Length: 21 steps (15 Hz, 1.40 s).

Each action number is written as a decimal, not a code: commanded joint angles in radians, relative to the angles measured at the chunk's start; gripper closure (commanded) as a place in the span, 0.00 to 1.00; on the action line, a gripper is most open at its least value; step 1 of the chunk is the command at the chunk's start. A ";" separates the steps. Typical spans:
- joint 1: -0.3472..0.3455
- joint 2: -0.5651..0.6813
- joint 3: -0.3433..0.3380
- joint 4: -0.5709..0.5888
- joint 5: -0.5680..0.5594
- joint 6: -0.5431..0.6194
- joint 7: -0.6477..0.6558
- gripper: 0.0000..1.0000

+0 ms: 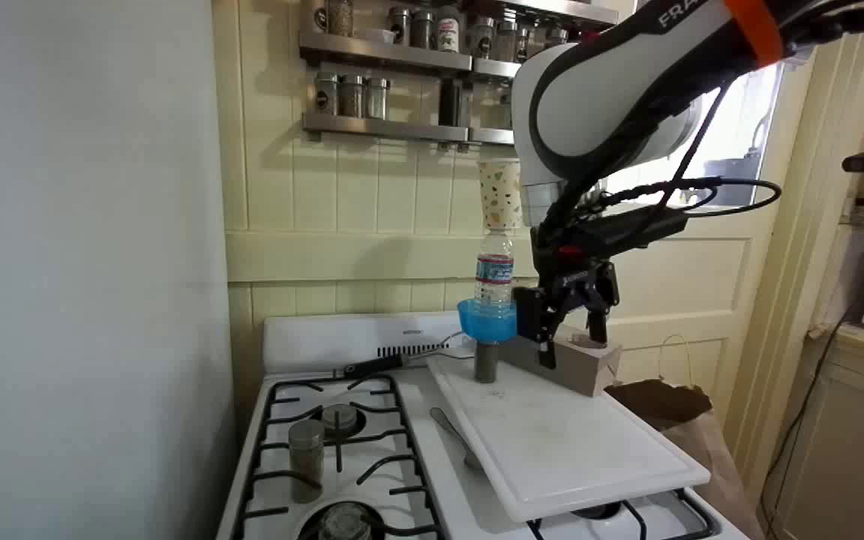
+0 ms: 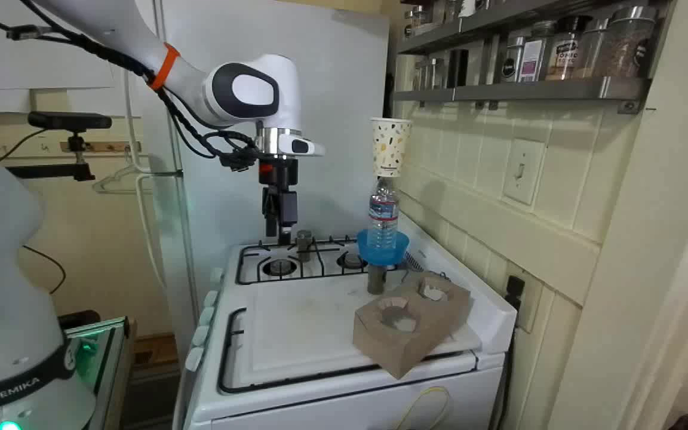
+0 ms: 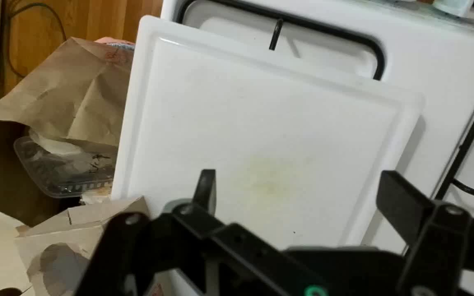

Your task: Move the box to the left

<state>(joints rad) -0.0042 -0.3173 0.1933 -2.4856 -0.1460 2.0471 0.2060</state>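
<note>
Stovetop point(image 1: 443, 465) as table, white board point(image 1: 567, 442) laid on it askew. Arm point(image 1: 589, 112) reaches over, jaws pointing down, wide apart above the board's open face. Box point(image 2: 421, 328) at board's edge, corner jutting past; paper bag point(image 1: 713, 457) lower down beyond. Blocking between box and burner point(image 1: 330, 414): jar point(image 1: 486, 364) carrying blue bowl point(image 1: 488, 322), bottle point(image 1: 493, 271) in that, cup point(image 1: 499, 193) on top. Second jar point(image 1: 306, 454) near that burner. Wall shelves point(image 1: 387, 128) behind.

The cutting board point(image 1: 552, 435) offers room (box point(image 2: 421, 327) and jar point(image 2: 377, 279) block its back).
</note>
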 commanded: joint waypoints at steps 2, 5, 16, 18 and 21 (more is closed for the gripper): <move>0.024 0.002 -0.023 0.001 -0.008 -0.003 0.006 0.00; 0.033 -0.023 -0.050 -0.023 0.012 0.039 -0.056 0.00; 0.034 -0.169 -0.226 -0.172 -0.078 0.227 -0.596 0.00; 0.029 -0.193 -0.294 -0.204 -0.091 0.316 -0.726 0.00; 0.034 -0.172 -0.393 -0.196 -0.023 0.361 -0.827 0.00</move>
<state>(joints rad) 0.0248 -0.4754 -0.1246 -2.6616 -0.2123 2.3790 -0.5351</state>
